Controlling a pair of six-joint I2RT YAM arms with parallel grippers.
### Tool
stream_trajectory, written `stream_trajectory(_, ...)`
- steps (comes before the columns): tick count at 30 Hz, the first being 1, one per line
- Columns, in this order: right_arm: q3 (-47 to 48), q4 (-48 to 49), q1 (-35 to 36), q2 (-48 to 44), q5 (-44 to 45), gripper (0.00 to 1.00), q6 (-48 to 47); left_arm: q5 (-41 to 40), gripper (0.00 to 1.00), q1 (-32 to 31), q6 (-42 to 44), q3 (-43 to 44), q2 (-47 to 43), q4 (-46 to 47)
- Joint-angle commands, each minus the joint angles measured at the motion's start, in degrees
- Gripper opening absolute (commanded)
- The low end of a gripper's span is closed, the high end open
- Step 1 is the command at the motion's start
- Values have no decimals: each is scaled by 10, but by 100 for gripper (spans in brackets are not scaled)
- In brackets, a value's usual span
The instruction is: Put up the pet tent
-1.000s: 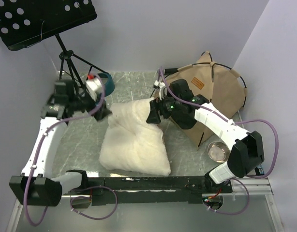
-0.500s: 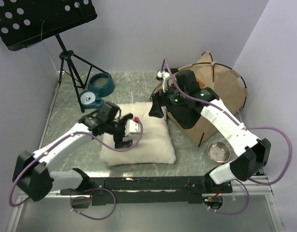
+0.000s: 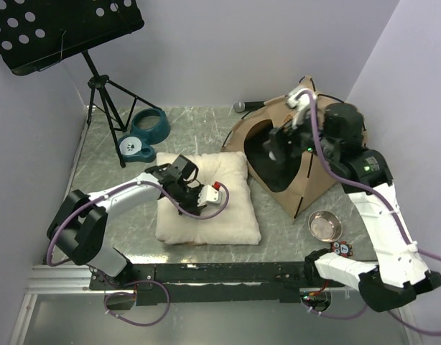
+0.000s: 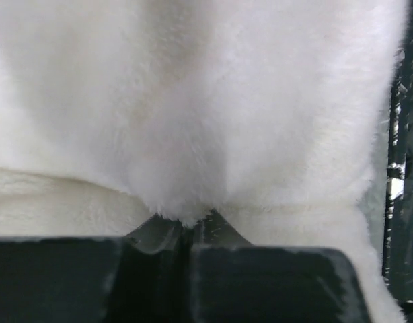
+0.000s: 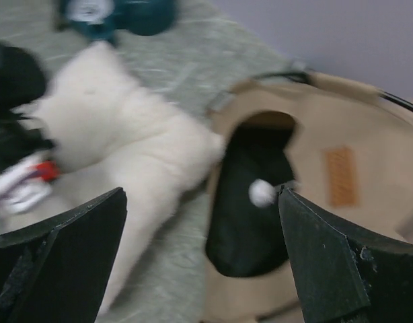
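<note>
The tan pet tent [image 3: 328,154] lies at the back right, its arched doorway [image 3: 267,154] with the black inside facing the cushion. My right gripper [image 3: 276,147] hangs open above the doorway with nothing between its fingers. In the right wrist view the pet tent [image 5: 327,222] shows a white pom-pom [image 5: 261,192] and a brown label patch [image 5: 341,175] beyond the open right gripper [image 5: 201,202]. The plush cushion [image 3: 220,215] lies in the middle of the table. My left gripper [image 3: 186,188] rests on its left part. Seen from the left wrist, the left gripper [image 4: 186,225] is shut on a tuft of the cushion [image 4: 206,101].
A blue double pet bowl [image 3: 145,129] stands at the back left beside the legs of a music stand [image 3: 105,100]. A small metal bowl [image 3: 325,225] sits in front of the tent. Walls close in the table at the back and on both sides.
My left gripper has settled on the cushion and shut on its plush. The right arm has lifted away from the cushion to above the tent's doorway.
</note>
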Motion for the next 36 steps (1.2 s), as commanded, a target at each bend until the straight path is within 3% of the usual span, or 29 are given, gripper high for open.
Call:
stream_trajectory(1,9,-25,-83,-17,99,100,-10,64,1,-2,15,39,-49,-56)
stream_trajectory(10,-37,-52,-213,-42,127,100,91,93,1,-40,-16,186,-139,-125)
stream_trajectory(13,-54,-49,-269,-20,80,99,115,63,1,-85,-39,241,-126,-85)
stream_trajectory(18,-70,-15,-280,6,-16,94,116,25,1,-92,-46,293,-70,-55)
stream_trajectory(24,-83,8,-280,57,-49,88,131,-22,1,-83,-82,254,-52,77)
stream_trajectory(28,-90,11,-280,83,-88,50,129,-23,1,-82,-63,250,-47,86)
stream_trajectory(31,-88,9,-280,91,-145,4,122,-5,1,-84,-34,232,-80,88)
stream_trajectory(32,-90,14,-280,89,-162,0,124,0,1,-91,-12,228,-93,78)
stream_trajectory(36,-90,23,-277,82,-310,0,114,11,1,-113,58,227,-131,42)
